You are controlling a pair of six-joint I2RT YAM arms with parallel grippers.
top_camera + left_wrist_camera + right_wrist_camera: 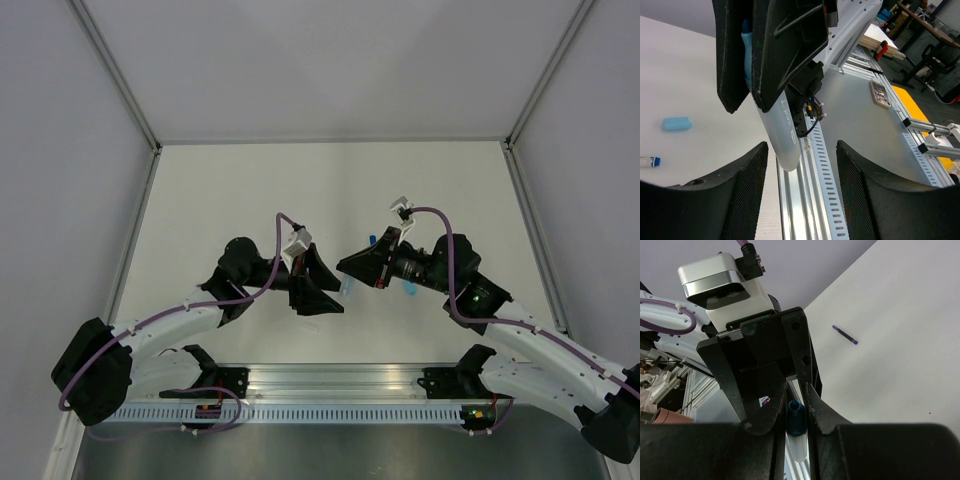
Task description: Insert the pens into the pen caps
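My right gripper (pixel 797 392) is shut on the white/clear-barrelled pen (pixel 799 447), whose dark blue end (pixel 796 420) sticks out between the fingers. In the top view the right gripper (pixel 349 267) points left at my left gripper (pixel 325 296), tips almost meeting. My left gripper (pixel 801 165) is open and empty, and it faces the right gripper's fingers (pixel 785 45), with a blue part (pixel 746 50) showing between them. The slim dark pen (pixel 845 334) lies on the table. A pale blue cap (pixel 677 123) lies flat on the table.
A pale blue piece lies under the right gripper, and a small blue piece (pixel 372 240) lies behind the right gripper. A white stub with a blue tip (pixel 650 161) shows at the left wrist view's edge. The slotted aluminium rail (pixel 340 385) runs along the near edge.
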